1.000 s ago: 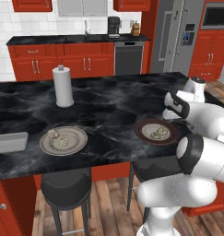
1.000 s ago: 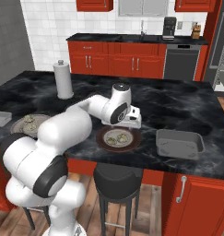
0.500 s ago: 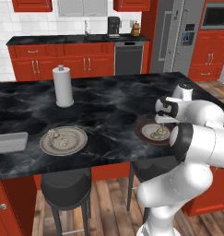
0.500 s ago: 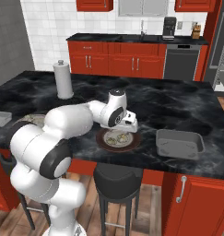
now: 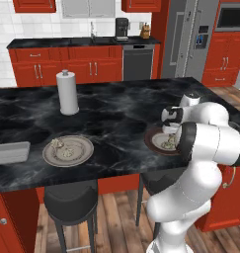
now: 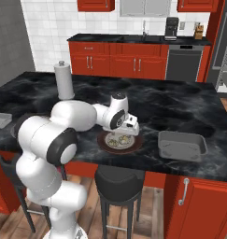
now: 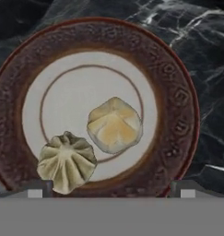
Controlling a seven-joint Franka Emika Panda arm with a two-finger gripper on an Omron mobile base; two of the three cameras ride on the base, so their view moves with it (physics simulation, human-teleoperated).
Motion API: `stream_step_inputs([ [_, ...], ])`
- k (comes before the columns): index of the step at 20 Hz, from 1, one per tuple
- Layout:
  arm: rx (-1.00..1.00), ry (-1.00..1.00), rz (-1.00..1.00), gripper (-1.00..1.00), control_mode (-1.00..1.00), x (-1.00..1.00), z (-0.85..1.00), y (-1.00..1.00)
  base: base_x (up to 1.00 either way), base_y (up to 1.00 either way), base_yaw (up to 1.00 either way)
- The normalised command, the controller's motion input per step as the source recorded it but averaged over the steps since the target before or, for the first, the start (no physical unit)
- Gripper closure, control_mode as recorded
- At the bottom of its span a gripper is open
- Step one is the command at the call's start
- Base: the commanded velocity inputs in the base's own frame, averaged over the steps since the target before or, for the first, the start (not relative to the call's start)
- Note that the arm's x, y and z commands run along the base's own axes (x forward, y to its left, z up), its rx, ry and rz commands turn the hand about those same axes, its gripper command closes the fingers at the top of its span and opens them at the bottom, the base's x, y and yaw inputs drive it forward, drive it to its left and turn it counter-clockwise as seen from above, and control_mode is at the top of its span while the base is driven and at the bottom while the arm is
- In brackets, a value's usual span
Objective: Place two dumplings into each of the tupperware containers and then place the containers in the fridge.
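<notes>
Sitting at the far left edge of the black marble counter (image 5: 116, 108) in the left base view is one tupperware container (image 5: 10, 152), just beside a grey plate (image 5: 68, 150) that carries two dumplings (image 5: 61, 148). A paper towel roll (image 5: 67, 92) stands upright behind that plate. Further right lies a brown-rimmed plate (image 7: 175, 106) with two more dumplings — a pale yellow one (image 7: 114, 124) near its middle and a greyer pleated one (image 7: 67, 161) touching it, toward the rim. The gripper (image 7: 111, 189) hangs over this plate with its jaws spread as wide as they go and nothing between them. In the right base view the second tupperware container (image 6: 181, 145) rests just right of the brown plate, apart from it. Beyond the counter, at the right in the left base view, stands the fridge (image 5: 190, 39) — open.
</notes>
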Motion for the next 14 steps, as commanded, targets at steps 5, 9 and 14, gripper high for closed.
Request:
stream_step_inputs([
  [5, 0.00, 0.00, -0.01, -1.00, -1.00, 0.33, -0.42, -0.01, 0.00, 0.00, 0.00],
  [9, 0.00, 0.00, 0.00, -1.00, -1.00, 0.28, -0.32, -0.07, 0.00, 0.00, 0.00],
  [14, 0.00, 0.01, 0.00, -1.00, -1.00, 0.21, -0.18, -0.03, 0.00, 0.00, 0.00],
])
